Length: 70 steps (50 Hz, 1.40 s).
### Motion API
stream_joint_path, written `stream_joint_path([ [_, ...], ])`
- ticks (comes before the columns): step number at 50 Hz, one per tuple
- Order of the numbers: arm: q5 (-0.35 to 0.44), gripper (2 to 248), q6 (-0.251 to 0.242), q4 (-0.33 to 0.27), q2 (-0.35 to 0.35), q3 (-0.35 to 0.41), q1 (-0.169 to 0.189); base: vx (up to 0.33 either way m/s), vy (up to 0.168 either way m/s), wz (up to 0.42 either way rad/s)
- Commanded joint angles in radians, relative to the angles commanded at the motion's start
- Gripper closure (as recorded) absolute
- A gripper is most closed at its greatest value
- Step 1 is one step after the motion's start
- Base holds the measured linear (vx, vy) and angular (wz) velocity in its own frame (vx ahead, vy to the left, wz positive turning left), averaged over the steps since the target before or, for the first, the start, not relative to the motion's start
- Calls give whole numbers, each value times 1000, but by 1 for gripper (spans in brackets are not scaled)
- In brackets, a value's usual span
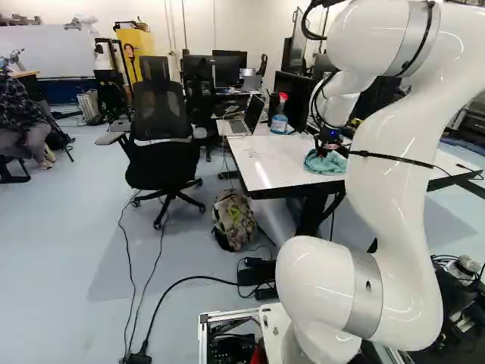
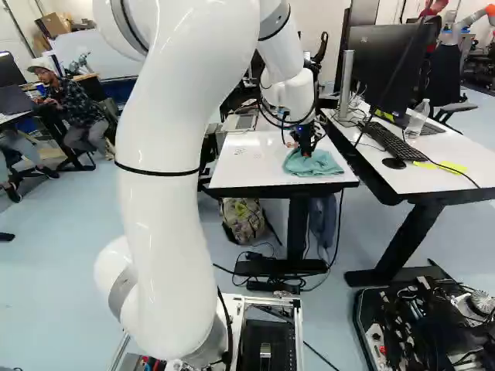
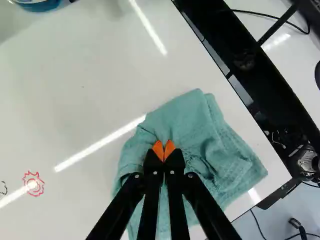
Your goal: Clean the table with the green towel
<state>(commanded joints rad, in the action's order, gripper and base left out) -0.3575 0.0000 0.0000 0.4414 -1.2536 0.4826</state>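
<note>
Seems to clench a pinch of the green towel (image 3: 220, 135) in the gripper (image 3: 164, 150), reaching down at a tilt from above, close to the near right corner of the white table (image 3: 100, 85). Trails much of the cloth from the pinch toward that corner. To wipe the red mark (image 3: 33, 184) — well apart, on the opposite side of the gripper — probably needs to sweep away from the corner, keeping low to avoid bunching.

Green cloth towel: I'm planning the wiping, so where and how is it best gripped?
Likely the bunched middle of the green towel, from above, where the black gripper points down: it lies on the white tabletop, its folds offering something to pinch.
</note>
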Motion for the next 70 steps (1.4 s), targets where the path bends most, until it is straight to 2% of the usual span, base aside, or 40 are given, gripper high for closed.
stream_joint_path([
  [43,0,229,0,0,-111,22,-2,0,0,0],
  [70,0,229,0,0,-244,108,-62,0,0,0],
])
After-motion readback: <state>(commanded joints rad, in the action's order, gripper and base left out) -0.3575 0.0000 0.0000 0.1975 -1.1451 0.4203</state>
